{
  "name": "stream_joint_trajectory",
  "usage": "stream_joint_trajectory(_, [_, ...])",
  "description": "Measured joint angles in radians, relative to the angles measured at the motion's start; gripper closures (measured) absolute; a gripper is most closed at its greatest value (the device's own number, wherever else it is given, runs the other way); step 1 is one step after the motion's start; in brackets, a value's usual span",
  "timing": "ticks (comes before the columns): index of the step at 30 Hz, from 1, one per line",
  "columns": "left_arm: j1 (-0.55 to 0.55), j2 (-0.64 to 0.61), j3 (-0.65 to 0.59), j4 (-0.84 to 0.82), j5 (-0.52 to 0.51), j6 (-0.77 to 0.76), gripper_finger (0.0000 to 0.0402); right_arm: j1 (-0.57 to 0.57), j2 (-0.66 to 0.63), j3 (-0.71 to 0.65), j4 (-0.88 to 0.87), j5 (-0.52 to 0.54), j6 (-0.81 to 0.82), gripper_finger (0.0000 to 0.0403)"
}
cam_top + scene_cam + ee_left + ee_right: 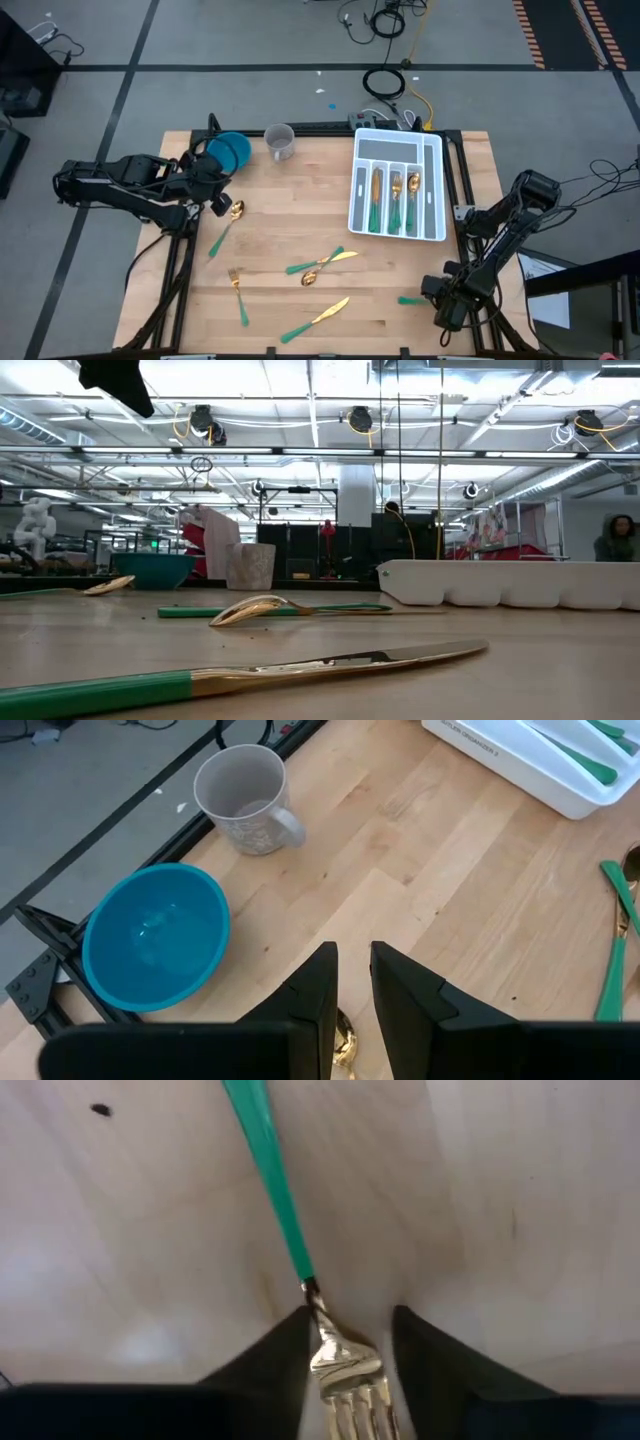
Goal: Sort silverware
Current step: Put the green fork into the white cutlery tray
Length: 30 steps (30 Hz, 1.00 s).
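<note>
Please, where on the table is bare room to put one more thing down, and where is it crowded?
Free: the wood between the grey mug and the white tray, and the strip between the blue bowl and the loose cutlery. Crowded: the front middle, where a fork, two knives and a spoon lie; the left gripper hovers over another spoon.

Bright even overhead light from ceiling strip lamps point(300, 422), soft shadows beneath the right hand point(348, 1342), glare on the nearest knife point(250, 672), blurred fork point(345, 1365) beside those fingers
</note>
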Motion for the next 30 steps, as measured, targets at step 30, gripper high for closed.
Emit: stream_joint_trajectory(30, [0.0,0.0,0.0,-0.003,0.0,0.009,0.0329,-0.191,0.002,0.165,-0.031,0.069,-0.48,0.0402])
